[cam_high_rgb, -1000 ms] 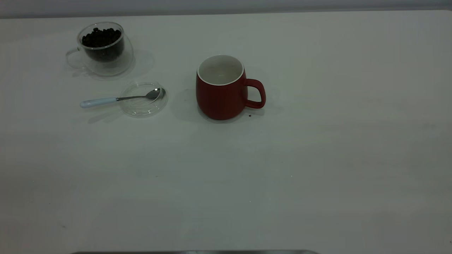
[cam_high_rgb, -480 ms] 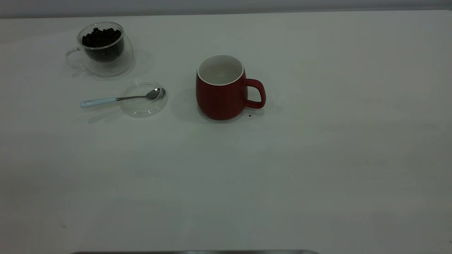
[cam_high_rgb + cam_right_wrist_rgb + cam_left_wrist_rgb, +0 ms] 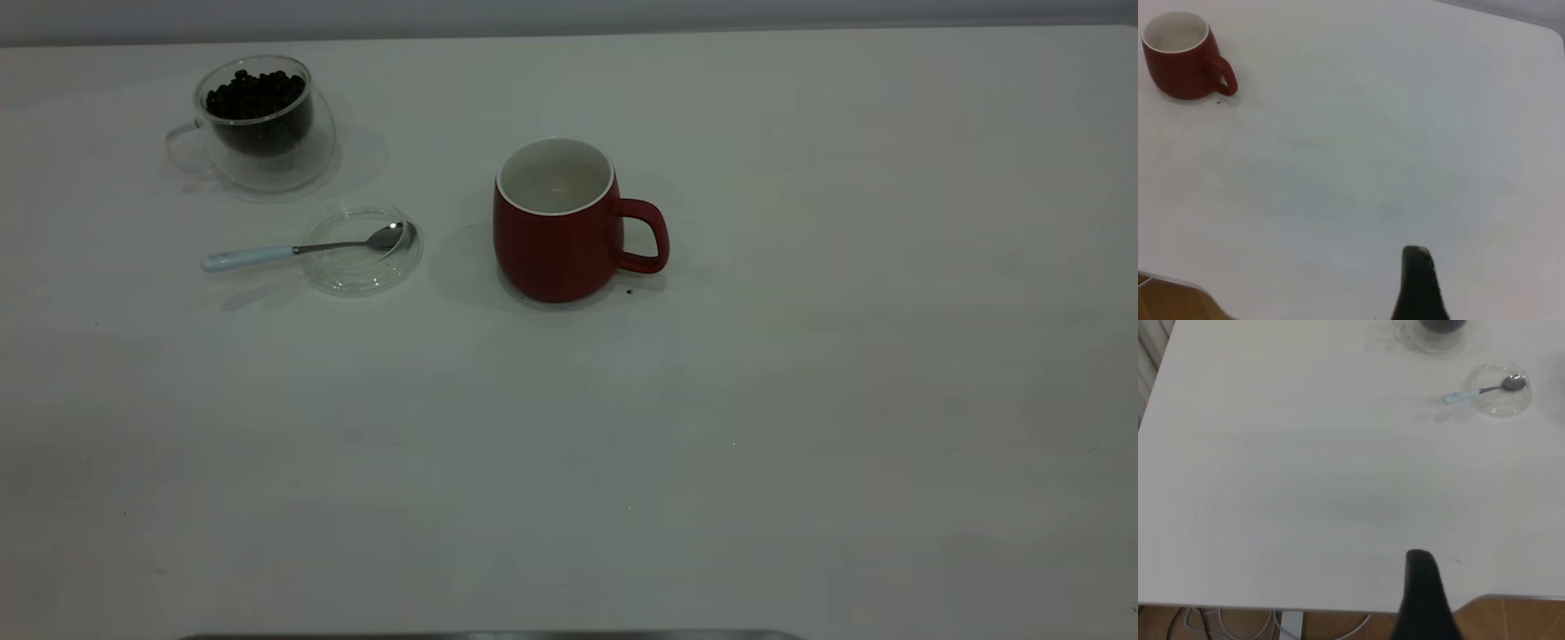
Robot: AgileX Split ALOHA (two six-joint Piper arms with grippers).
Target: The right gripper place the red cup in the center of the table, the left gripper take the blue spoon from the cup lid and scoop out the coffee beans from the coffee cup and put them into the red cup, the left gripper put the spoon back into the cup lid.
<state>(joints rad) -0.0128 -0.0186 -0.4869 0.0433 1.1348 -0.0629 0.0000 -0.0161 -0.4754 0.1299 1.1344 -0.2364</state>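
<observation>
While both grippers' finger state cannot be told: one red cup (image 3: 556,222), one coffee cup (image 3: 258,120), one blue spoon (image 3: 302,248) on one cup lid (image 3: 360,267).

Coffee cup (image 3: 1434,329): upper part cut off in left wrist view. Left end effector (image 3: 1425,600), right end effector (image 3: 1418,283): single dark finger visible each, remainder cropped.

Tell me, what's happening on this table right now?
Nothing is being handled at the moment. A red cup stands empty near the middle of the table. A spoon rests with its bowl in a clear lid, and a glass cup behind it holds coffee beans. Both arms sit back at the table's near edge, each end effector showing only one dark finger.
</observation>
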